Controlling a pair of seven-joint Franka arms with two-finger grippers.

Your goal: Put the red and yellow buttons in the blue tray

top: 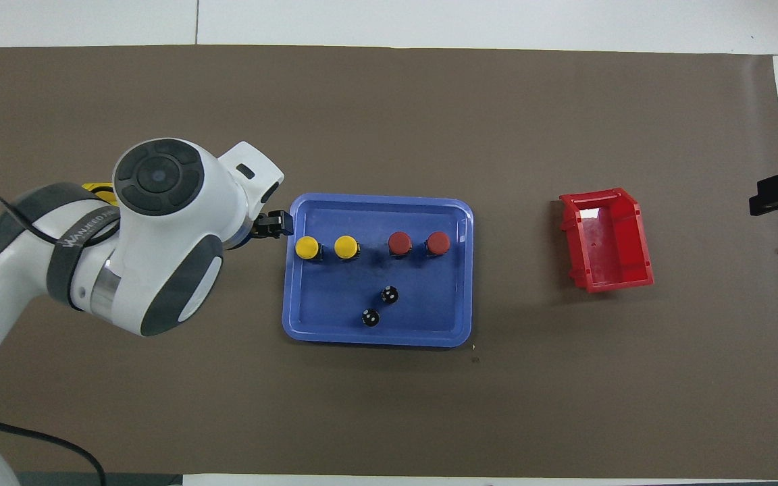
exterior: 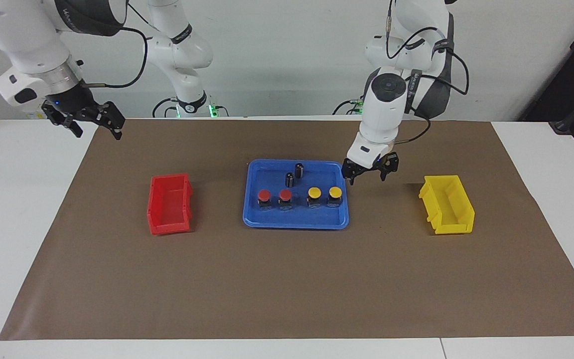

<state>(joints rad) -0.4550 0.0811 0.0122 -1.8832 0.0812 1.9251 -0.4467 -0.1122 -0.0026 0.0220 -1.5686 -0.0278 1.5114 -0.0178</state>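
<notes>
Shallow blue plastic tray [exterior: 252,219]: four red and yellow capped push buttons [exterior: 297,197] seated inside; left claw [exterior: 370,172] released, empty, beside rim, which may be clipped; right claw [exterior: 87,119] released, parked aloft

Four buttons, two red [exterior: 274,196] and two yellow [exterior: 324,193], are seen in the blue tray [exterior: 295,222] mid-table, the open-fingered left gripper [exterior: 369,172] being raised beside it, the right gripper [exterior: 85,122] held over the table's right-hand side.
</notes>
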